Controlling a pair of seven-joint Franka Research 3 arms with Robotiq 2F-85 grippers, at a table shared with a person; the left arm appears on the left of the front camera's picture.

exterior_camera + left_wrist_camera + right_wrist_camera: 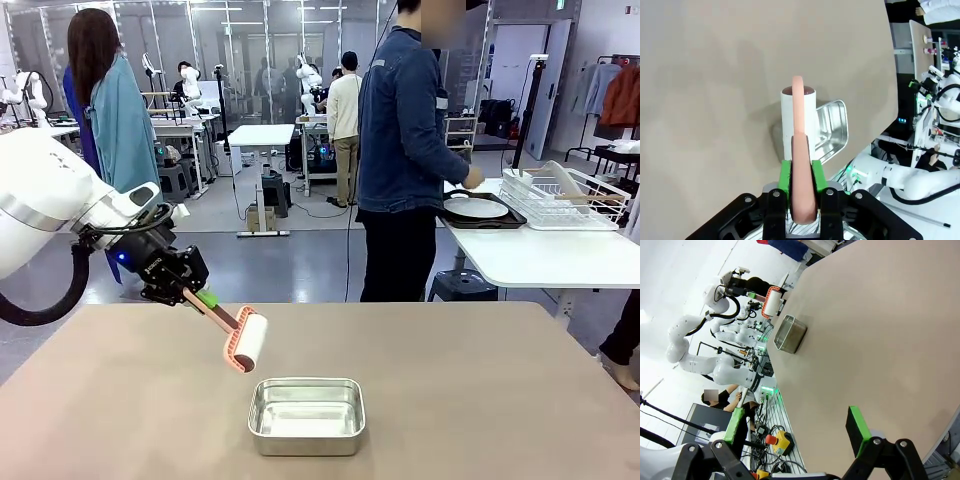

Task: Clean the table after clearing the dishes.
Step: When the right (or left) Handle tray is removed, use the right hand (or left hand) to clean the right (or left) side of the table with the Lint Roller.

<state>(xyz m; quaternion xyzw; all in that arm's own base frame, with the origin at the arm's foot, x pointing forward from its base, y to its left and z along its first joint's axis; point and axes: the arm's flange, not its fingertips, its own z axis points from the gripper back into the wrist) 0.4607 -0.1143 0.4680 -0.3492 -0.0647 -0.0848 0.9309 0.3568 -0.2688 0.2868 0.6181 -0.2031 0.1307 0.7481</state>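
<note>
my left pincer (196, 294) is clamped on the lint roller (248, 342) handle, its head just beyond the steel pan (306, 415) on the table (500, 400); my right pincer (796, 425) gapes open.

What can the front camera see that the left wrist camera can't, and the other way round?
Front view's extras: a person at a white side table, by a plate on a dark tray. Left wrist view's extras: both green pads up close, squeezing the pink handle. Both share: the left gripper shut on the lint roller, the steel pan and the tan table.
</note>
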